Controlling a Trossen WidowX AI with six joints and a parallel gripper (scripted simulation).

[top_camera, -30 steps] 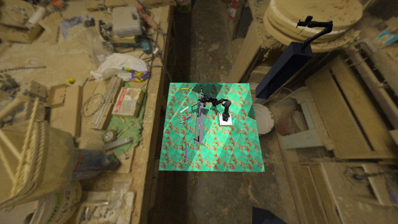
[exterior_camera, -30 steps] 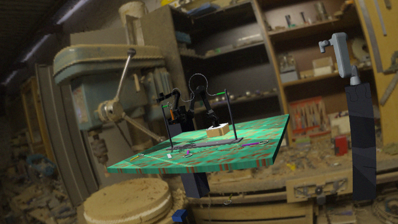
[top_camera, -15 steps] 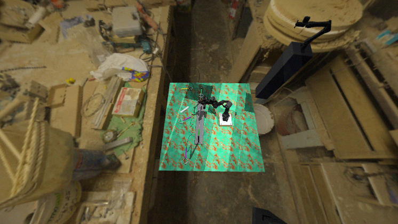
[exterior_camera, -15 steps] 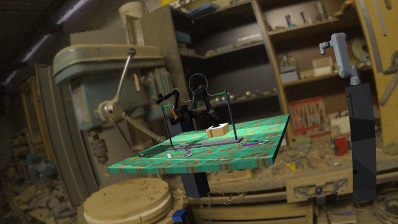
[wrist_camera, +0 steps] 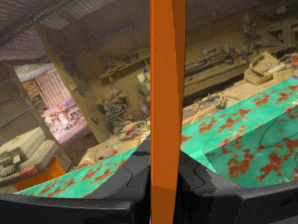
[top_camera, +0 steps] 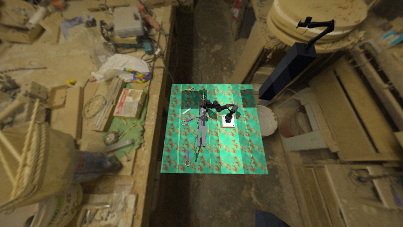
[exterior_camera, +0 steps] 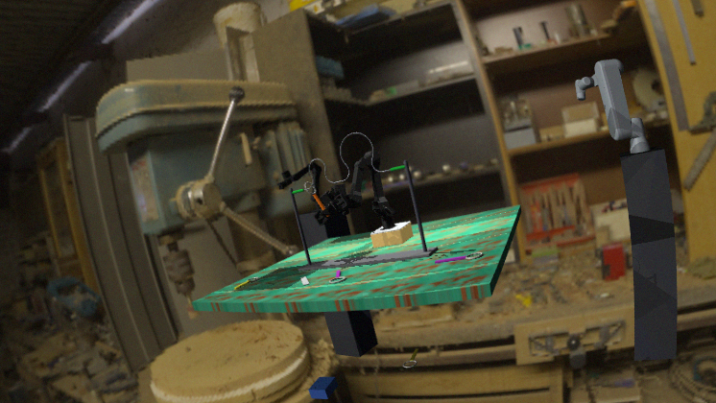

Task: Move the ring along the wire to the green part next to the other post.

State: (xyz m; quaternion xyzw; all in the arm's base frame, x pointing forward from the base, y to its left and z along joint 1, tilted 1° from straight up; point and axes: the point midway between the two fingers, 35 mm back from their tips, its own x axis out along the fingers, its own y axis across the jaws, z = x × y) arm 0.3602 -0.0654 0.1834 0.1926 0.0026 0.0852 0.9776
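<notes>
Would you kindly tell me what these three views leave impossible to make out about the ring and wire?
- Wrist view: the ring and wire are cut off by the top edge; only the orange handle shows, clamped in the black gripper.
- Top view: the small metal ring is too tiny to judge clearance.
- Exterior view: the thin grey wire is too fine to tell whether the ring touches it.

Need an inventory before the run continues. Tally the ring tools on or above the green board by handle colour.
Orange handle: 1
Purple handles: 2
Yellow handle: 1
Total: 4
</notes>
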